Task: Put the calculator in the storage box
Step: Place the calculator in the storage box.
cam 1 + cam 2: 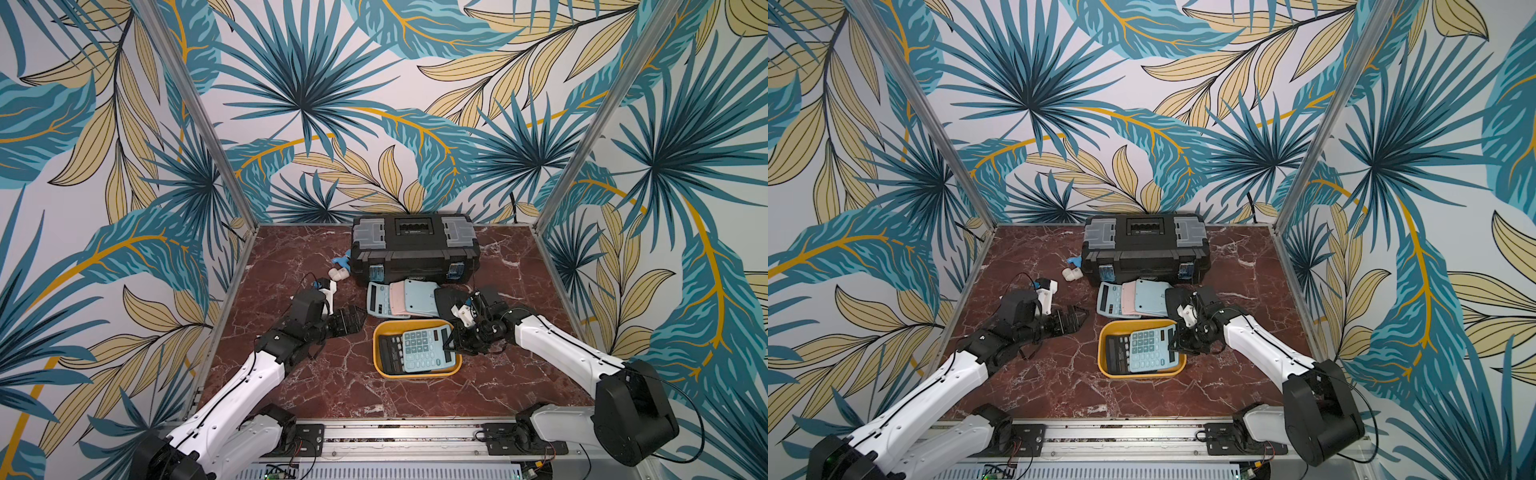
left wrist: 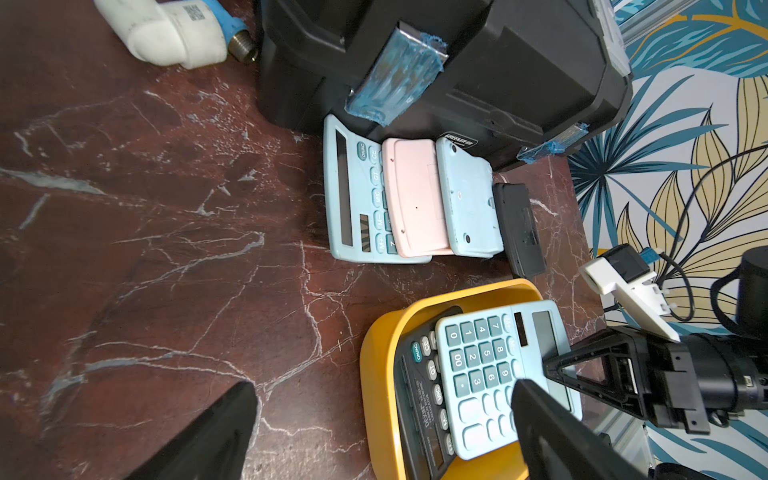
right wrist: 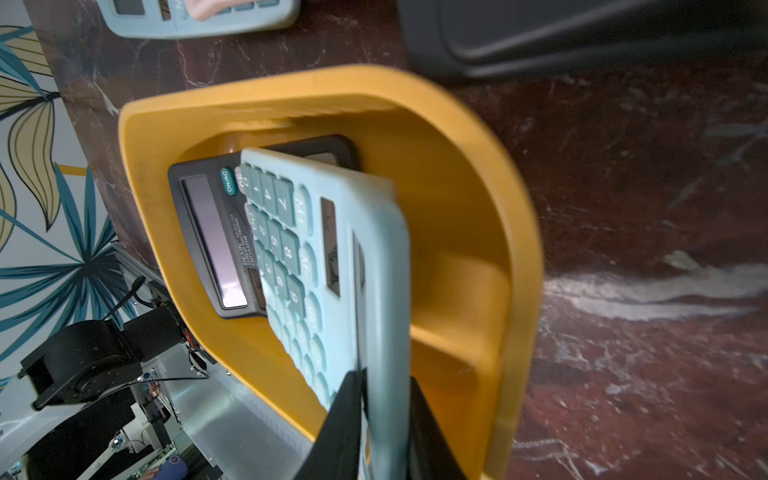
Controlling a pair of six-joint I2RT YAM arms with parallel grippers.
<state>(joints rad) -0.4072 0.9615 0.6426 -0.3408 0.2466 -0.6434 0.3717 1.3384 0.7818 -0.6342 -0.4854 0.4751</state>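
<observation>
The yellow-orange storage box (image 1: pixel 376 349) (image 1: pixel 1100 353) (image 2: pixel 374 374) (image 3: pixel 478 145) sits mid-table. Inside it lies a black calculator (image 1: pixel 390 353) (image 3: pixel 199 232). A light blue calculator (image 1: pixel 424 347) (image 1: pixel 1148 349) (image 2: pixel 482 374) (image 3: pixel 374 249) leans tilted over the black one, keys up. My right gripper (image 1: pixel 451 345) (image 1: pixel 1173 345) (image 3: pixel 384 415) reaches over the box's right rim, its fingers pressed on both faces of the light blue calculator's display end. My left gripper (image 1: pixel 351 322) (image 1: pixel 1075 318) (image 2: pixel 382 390) hangs open and empty just left of the box.
A black toolbox (image 1: pixel 415 249) stands at the back. In front of it lean light blue and pink calculators (image 1: pixel 399 297), with a black one (image 1: pixel 449 299) at their right, behind my right wrist. A white pipe fitting (image 1: pixel 338 273) lies left of the toolbox.
</observation>
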